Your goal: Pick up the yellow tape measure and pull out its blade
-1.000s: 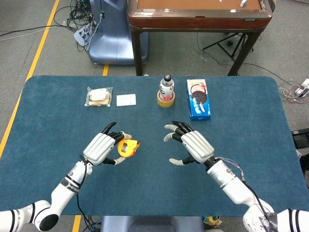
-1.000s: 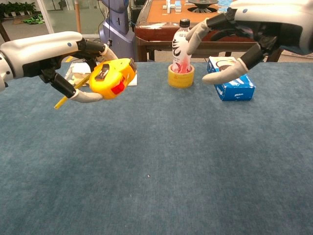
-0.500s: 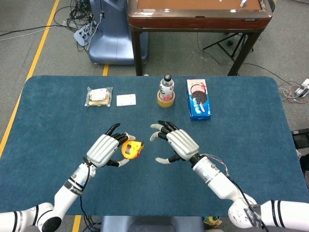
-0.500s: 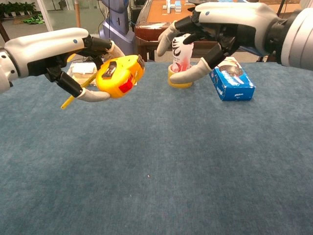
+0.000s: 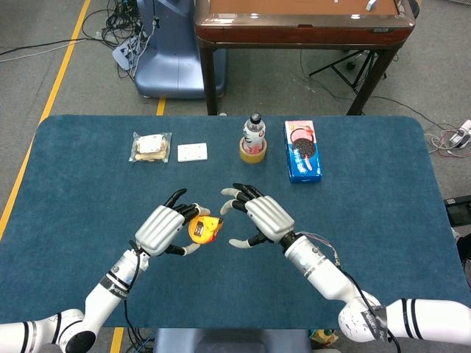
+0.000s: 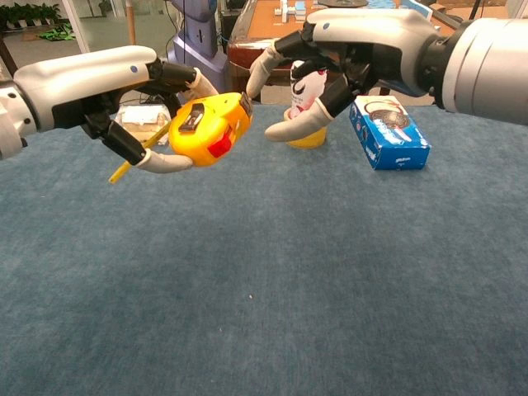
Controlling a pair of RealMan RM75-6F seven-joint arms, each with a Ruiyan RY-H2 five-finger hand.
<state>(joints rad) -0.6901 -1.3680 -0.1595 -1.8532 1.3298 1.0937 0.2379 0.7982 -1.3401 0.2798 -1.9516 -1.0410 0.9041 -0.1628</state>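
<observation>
Here the left robot hand (image 5: 163, 228) is clamped on the rounded yellow plastic tape measure (image 5: 203, 229), holding it up off the blue felt-covered table (image 5: 383, 213) near the middle of the front half. In the chest view the tape measure (image 6: 209, 129) shows a black clip on its upper face and a red button on its side, with its front corner turned toward the right robot hand (image 6: 330, 58). A thin yellow stick slants down from the left robot hand (image 6: 124, 95) on the far side of the case.

The right robot hand (image 5: 261, 219) hovers just beside the tape measure with its fingers apart and curved, holding nothing; one pale fingertip (image 6: 257, 69) sits very close to the front corner of the case, though whether it touches cannot be told. The lower finger curls beneath, well short of the case.

Along the far side of the table stand a clear plastic bottle with a black cap and red-and-white label (image 5: 253, 131), set inside a yellow roll of tape (image 5: 252, 152). Just right of it lies a blue cardboard box of sandwich biscuits (image 5: 302, 150). Further left lie a flat white rectangular card (image 5: 192, 152) and a clear plastic bag of snacks (image 5: 151, 147). Beyond the table stands a brown wooden table with dark legs (image 5: 294, 26), and a blue-grey machine base (image 5: 173, 62) sits on the grey floor beside a yellow floor line (image 5: 55, 88).
</observation>
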